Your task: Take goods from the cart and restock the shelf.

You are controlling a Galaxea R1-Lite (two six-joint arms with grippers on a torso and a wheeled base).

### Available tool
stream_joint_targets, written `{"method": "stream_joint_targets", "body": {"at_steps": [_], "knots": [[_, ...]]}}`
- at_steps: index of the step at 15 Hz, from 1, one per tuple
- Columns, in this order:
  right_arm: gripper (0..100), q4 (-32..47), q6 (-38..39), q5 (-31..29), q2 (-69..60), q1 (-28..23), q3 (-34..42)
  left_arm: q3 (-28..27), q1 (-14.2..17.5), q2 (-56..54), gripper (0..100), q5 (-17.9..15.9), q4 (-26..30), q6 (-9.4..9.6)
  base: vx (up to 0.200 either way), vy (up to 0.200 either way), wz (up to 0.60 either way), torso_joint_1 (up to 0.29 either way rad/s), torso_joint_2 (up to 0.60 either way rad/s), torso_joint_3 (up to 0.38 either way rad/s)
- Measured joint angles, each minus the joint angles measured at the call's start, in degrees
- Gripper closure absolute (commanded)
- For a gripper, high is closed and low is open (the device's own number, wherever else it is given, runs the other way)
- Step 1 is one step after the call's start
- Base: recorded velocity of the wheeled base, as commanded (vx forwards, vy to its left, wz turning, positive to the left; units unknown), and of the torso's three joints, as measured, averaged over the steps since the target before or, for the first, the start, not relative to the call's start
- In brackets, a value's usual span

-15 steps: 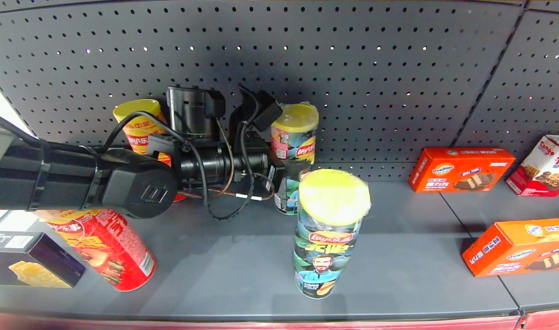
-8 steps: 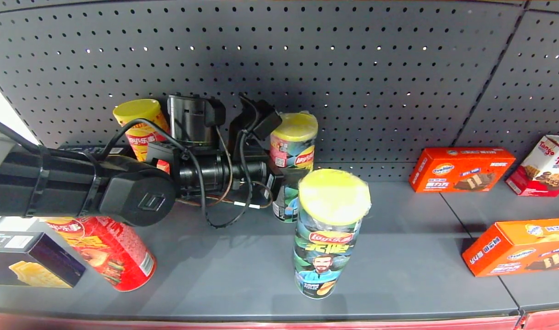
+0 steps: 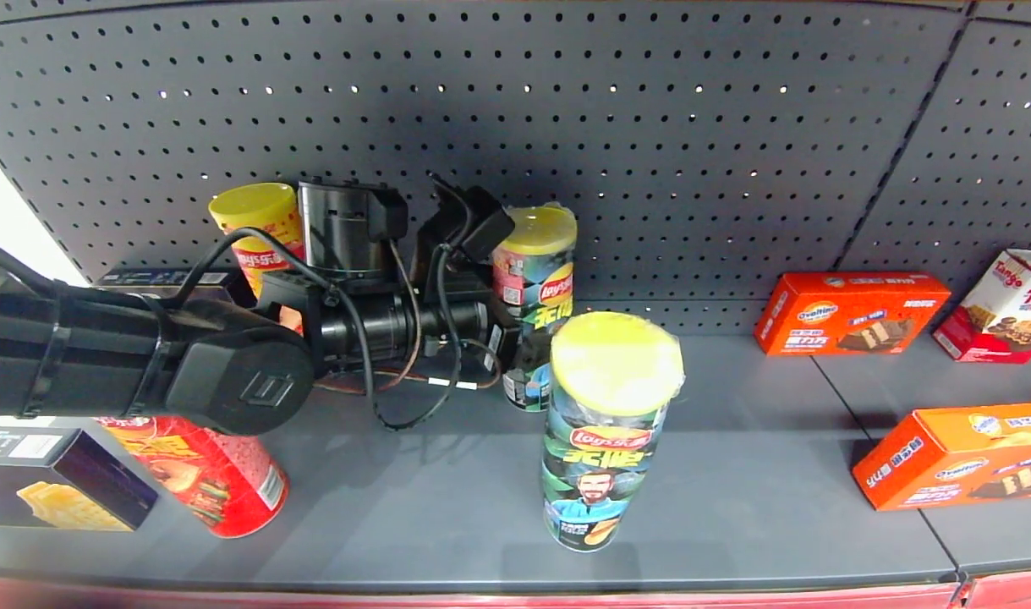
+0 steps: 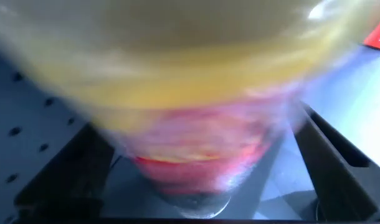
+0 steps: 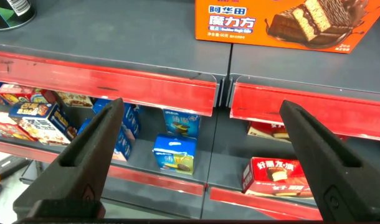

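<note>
Chip can (image 3: 536, 271), the one with the green and black label and yellow lid, stands upright at the back of the shelf (image 3: 777, 491), close against the pegboard (image 3: 650, 127). Your left gripper (image 3: 519, 334) reaches in from the left and sits around its middle. In the left wrist view the can is a blur right in front of the lens, with one of the dark fingers (image 4: 65, 180) on each side of it, spread wide and no longer gripping it. A second green can (image 3: 608, 423) stands nearer the shelf's front edge, just ahead of the first one and apart from it. A red can with a yellow lid (image 3: 257, 224) stands at the back behind your left arm, and another red can (image 3: 206, 474) leans at the front left beside a dark box (image 3: 50, 486). Two orange boxes (image 3: 849, 311) (image 3: 955, 452) and a red and white box (image 3: 1010, 304) lie well off to the right. Your right gripper (image 5: 201, 106) hangs spread wide with nothing in it, facing the red-edged lower shelves (image 5: 165, 84).
</note>
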Motion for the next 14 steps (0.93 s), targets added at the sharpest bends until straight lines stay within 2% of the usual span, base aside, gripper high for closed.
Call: {"method": "stream_joint_targets", "body": {"at_steps": [6, 11, 14], "knots": [[0, 0.0, 0.0, 0.0, 0.0, 0.0, 0.0, 3.6, -0.2, -4.3, 0, 5.0, 1.7, -0.40, 0.000, 0.000, 0.00, 0.000, 0.00, 0.000], [0, 0.0, 0.0, 0.0, 0.0, 0.0, 0.0, 3.6, -1.8, -6.1, 0, 12.5, 6.1, -1.55, 0.000, 0.000, 0.00, 0.000, 0.00, 0.000], [0, 0.0, 0.0, 0.0, 0.0, 0.0, 0.0, 3.4, -2.5, -6.4, 0, 15.0, 7.1, -1.55, 0.000, 0.000, 0.00, 0.000, 0.00, 0.000]]}}
